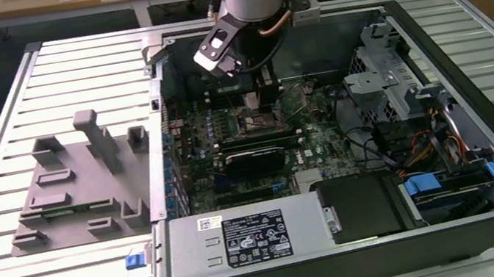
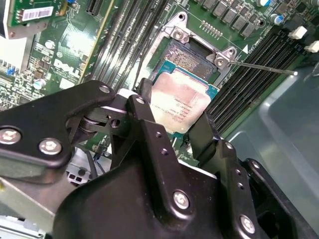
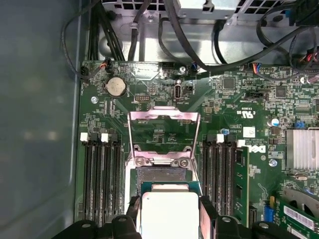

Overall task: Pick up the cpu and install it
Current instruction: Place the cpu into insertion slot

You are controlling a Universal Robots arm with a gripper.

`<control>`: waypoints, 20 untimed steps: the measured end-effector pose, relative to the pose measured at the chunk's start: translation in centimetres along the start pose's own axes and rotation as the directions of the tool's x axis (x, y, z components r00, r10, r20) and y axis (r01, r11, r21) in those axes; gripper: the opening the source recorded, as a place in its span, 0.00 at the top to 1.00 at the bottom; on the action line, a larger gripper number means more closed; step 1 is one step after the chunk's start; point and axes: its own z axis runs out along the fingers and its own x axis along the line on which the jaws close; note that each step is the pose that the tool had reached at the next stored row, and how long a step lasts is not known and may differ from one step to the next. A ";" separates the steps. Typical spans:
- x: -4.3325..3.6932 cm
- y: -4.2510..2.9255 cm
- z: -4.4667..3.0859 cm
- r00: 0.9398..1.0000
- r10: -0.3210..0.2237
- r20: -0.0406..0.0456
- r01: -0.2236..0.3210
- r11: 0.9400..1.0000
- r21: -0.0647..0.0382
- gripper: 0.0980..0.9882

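Observation:
The cpu (image 2: 183,99), a flat square chip with a silvery top and a greenish rim, sits between my gripper's (image 2: 174,108) two black fingers, which are shut against its opposite edges. It hangs just over the black motherboard socket (image 2: 192,52), partly covering it, and a strip of the socket still shows beyond the chip. In the first wrist view the cpu (image 3: 169,211) is held in the gripper (image 3: 169,208) below the socket's raised metal frame (image 3: 164,130). The exterior view has the gripper (image 1: 265,106) reaching down into the open computer case, above the socket (image 1: 259,118).
Memory slots (image 3: 99,179) flank the socket on both sides. A thin metal lever (image 2: 264,67) juts out beside it. Black cables (image 3: 164,30) run along the board's edge. The grey slotted fixture (image 1: 71,188) stands on the table at the exterior view's left of the case, and a drive cage (image 1: 386,79) at the right.

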 end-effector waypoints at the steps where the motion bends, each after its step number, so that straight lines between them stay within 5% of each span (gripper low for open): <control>1: 0.05 0.00 0.06 1.000 0.000 0.000 0.000 1.000 0.000 0.50; 20: 0.09 -0.02 1.83 1.000 -0.010 0.013 0.010 1.000 0.000 0.50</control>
